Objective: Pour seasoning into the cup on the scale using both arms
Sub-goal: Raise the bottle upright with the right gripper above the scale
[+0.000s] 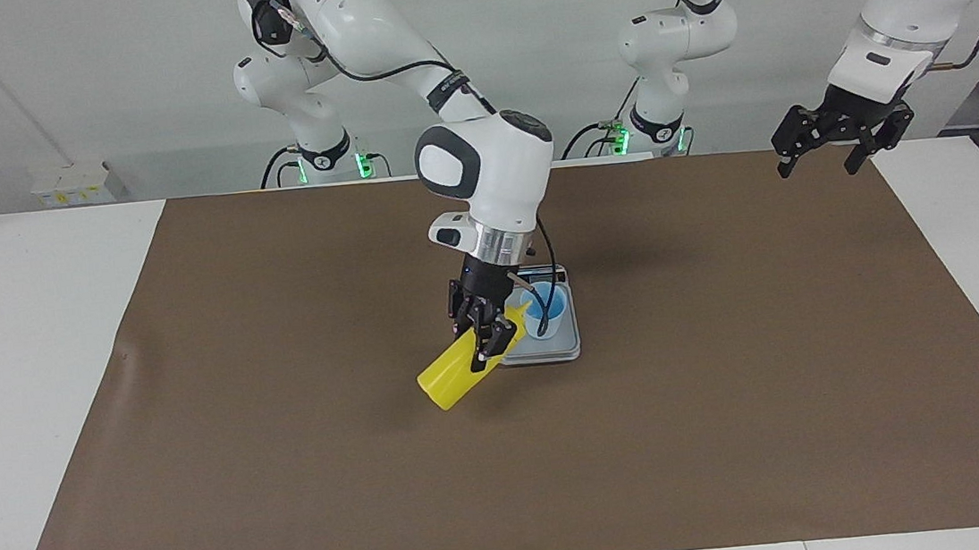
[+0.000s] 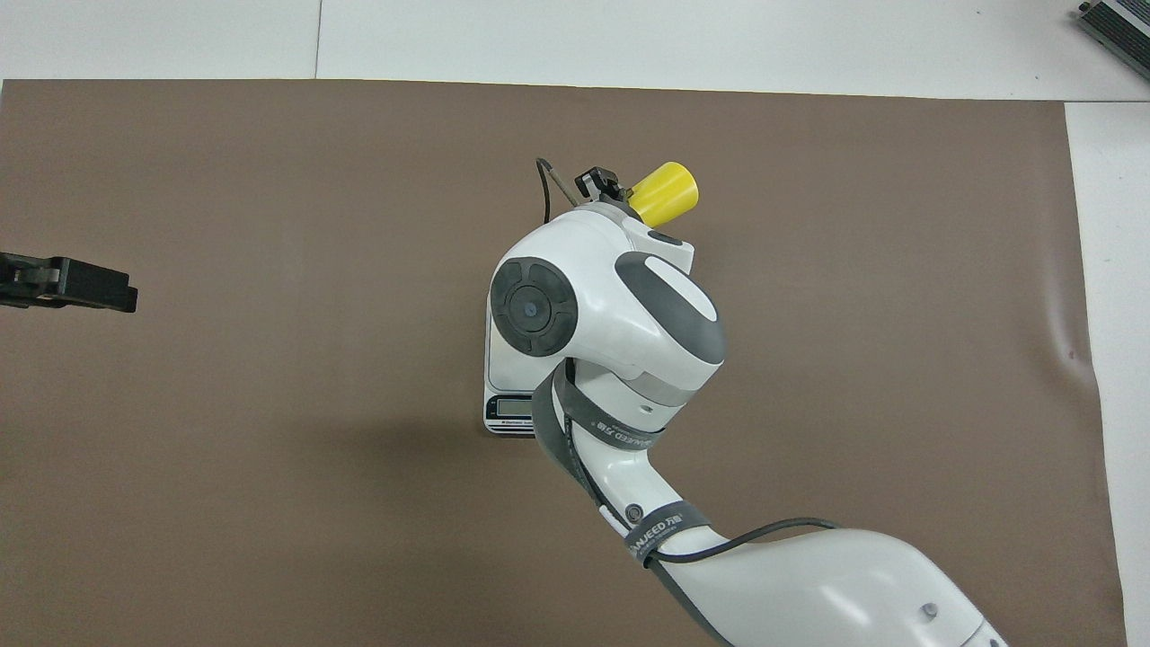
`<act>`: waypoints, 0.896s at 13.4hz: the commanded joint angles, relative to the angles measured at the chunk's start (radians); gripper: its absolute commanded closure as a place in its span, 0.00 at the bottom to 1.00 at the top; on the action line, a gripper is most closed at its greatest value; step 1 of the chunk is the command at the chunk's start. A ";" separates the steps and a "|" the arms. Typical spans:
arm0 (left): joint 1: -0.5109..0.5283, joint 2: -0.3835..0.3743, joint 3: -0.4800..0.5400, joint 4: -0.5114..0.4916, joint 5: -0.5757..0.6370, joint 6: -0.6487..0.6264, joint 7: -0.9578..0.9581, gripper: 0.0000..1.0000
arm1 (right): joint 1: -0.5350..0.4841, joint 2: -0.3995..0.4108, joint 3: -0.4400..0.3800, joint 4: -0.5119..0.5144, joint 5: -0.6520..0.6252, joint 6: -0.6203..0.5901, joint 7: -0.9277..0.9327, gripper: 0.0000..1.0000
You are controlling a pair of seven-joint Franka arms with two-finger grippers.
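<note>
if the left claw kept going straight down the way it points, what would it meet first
Probably the brown mat near its edge at the left arm's end, though depth is unclear. The open left claw hangs with nothing under it.
</note>
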 commanded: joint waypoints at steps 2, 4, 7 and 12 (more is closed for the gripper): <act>0.010 -0.002 -0.006 0.006 0.001 -0.018 -0.010 0.00 | 0.056 -0.025 0.000 -0.064 -0.183 0.034 0.057 1.00; 0.011 -0.002 -0.006 0.006 0.001 -0.018 -0.010 0.00 | 0.083 -0.052 0.000 -0.107 -0.281 0.025 0.057 1.00; 0.011 -0.002 -0.006 0.006 0.001 -0.018 -0.010 0.00 | 0.097 -0.098 0.000 -0.200 -0.458 0.031 0.063 1.00; 0.011 -0.002 -0.006 0.006 0.001 -0.018 -0.010 0.00 | 0.122 -0.120 0.000 -0.230 -0.650 0.026 0.086 1.00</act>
